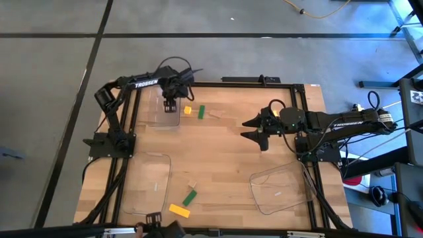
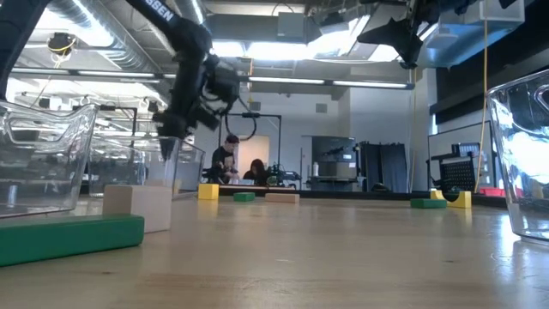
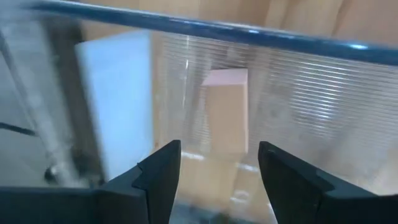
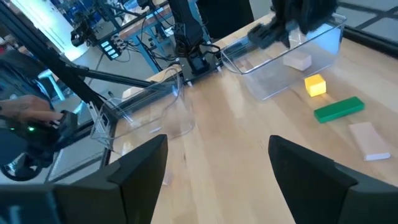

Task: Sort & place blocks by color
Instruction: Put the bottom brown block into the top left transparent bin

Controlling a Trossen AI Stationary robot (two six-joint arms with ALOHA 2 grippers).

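Nearest the low cam: green block (image 2: 69, 239) lying flat on the table (image 1: 225, 149), w/ a tan block (image 2: 141, 206) touching just behind it. In the high view this pair sits at the table's lower middle (green (image 1: 190, 196), tan (image 1: 192, 183)), yellow block (image 1: 179, 210) beside them near the table edge.

Second group, upper middle of table: yellow block (image 1: 188, 110), green block (image 1: 201, 112), tan block (image 1: 215, 114), in a row just right of the upper-left clear tray (image 1: 173, 123). Same three show in the right wrist cam: yellow (image 4: 315, 85), green (image 4: 339, 108), tan (image 4: 369, 140).

One more tan block (image 3: 225, 109) lies inside that upper-left tray, seen also from the right wrist cam (image 4: 297, 61).

Left gripper (image 1: 170, 104): over the upper-left tray, pointing down. Fingers (image 3: 161, 177) spread apart, nothing between them; tan block lies free on the tray floor beyond the tips.

Right gripper (image 1: 253, 129): raised over the table's right-centre, apart from all blocks. Fingers (image 4: 140, 165) spread wide, holding nothing.

Other trays: lower-left clear tray (image 1: 149, 185) and lower-right clear tray (image 1: 281, 188); no blocks visible in either.

Bkgd, low cam: two people (image 2: 240, 167) at a far bench.
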